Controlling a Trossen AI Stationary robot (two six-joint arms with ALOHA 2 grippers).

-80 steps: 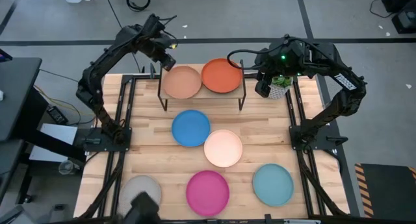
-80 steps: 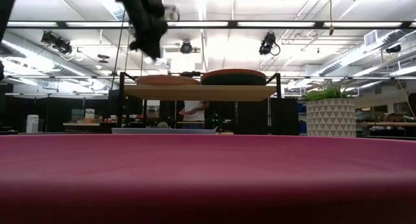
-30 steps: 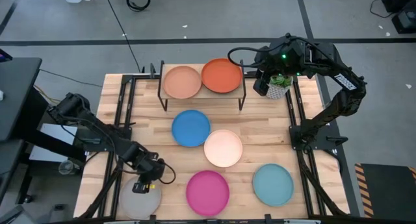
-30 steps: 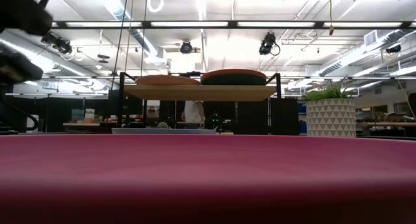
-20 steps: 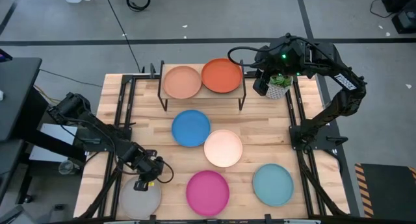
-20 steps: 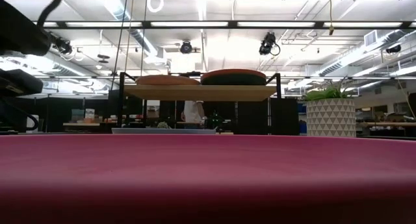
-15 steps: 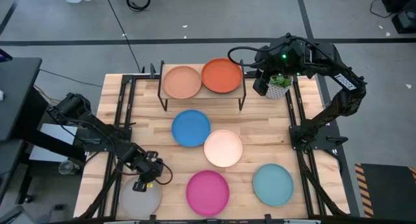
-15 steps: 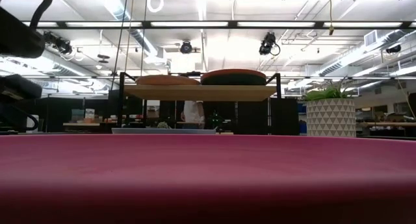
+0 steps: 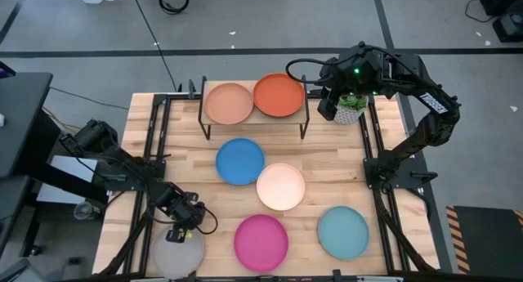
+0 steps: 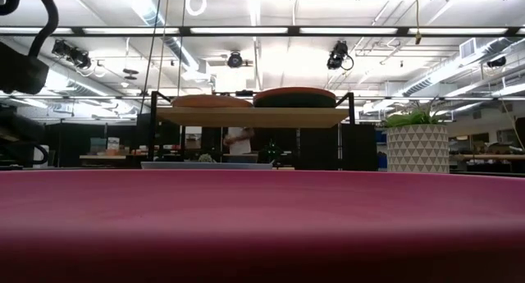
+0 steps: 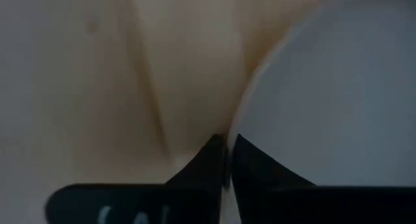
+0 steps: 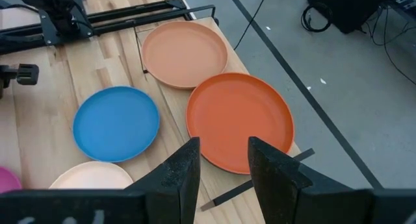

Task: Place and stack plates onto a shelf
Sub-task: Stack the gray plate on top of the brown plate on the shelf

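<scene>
The shelf (image 9: 253,110) stands at the far edge of the table and carries the tan plate (image 9: 229,103) and the orange plate (image 9: 279,95) side by side. Blue (image 9: 240,161), cream (image 9: 281,186), magenta (image 9: 261,242) and light teal (image 9: 343,231) plates lie flat on the tabletop. The grey plate (image 9: 173,256) lies at the near left corner. My left gripper (image 9: 181,231) is low over its far rim, shut on it. My right gripper (image 9: 327,109) waits open beside the shelf's right end. My left gripper pinches the grey plate's rim (image 11: 242,113) between its two fingertips (image 11: 211,149), on the plate's far side. It comes from above, pointing down. The plate lies flat on the table.
A potted plant (image 9: 351,106) in a white pot stands right of the shelf, close to my right gripper. Black frame rails run along both table sides. In the low view the magenta plate (image 10: 262,225) fills the foreground, and a person shows in the room behind the shelf (image 10: 254,116).
My left gripper has moved a long way toward the table's near edge and down onto the grey plate's far rim. The plates have stayed where they were.
</scene>
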